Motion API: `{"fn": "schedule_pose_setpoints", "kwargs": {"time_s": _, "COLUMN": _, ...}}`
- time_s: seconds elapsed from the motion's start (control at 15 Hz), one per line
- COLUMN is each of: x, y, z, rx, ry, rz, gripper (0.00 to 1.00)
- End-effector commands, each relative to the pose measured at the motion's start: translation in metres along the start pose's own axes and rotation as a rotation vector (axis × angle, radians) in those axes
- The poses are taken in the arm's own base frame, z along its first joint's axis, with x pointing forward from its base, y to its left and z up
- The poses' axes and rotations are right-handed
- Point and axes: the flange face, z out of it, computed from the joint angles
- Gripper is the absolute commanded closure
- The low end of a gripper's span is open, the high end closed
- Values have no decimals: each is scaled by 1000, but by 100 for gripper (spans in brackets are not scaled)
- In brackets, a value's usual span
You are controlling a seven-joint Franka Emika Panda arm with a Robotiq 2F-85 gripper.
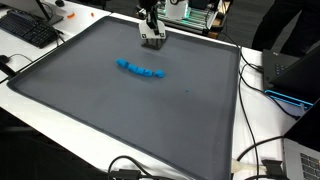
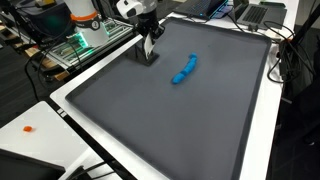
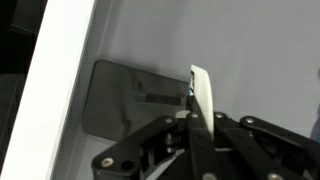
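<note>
End effector shut tight, thin white piece seen between fingers, low near edge of dark grey mat. Lumpy blue plastic strip flat mid-mat, near but apart.

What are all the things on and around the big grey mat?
mat: one, dark grey, covering most of the table
table: one, white, under the mat
knobbly strip: one, blue, lying near the middle of the mat
keyboard: one, black, on the table beyond a mat corner
cables: several, black, along one side of the table
orange bits: two, tiny, on the bare table, too small to name
claw: one, black and silver, shut on a thin white piece, low at the mat's edge, apart from the strip
</note>
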Motion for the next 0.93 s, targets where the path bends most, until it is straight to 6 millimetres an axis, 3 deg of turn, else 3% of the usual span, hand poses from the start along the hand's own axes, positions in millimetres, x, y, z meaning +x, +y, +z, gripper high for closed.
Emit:
{"fn": "schedule_pose_setpoints", "kwargs": {"time_s": 0.0, "x": 2, "y": 5, "z": 11, "rx": 36, "ry": 20, "rz": 76, "gripper": 99}}
{"fn": "schedule_pose_setpoints", "kwargs": {"time_s": 0.87, "x": 5, "y": 7, "z": 37, "rx": 117, "ry": 81, "rz": 171, "gripper": 99}}
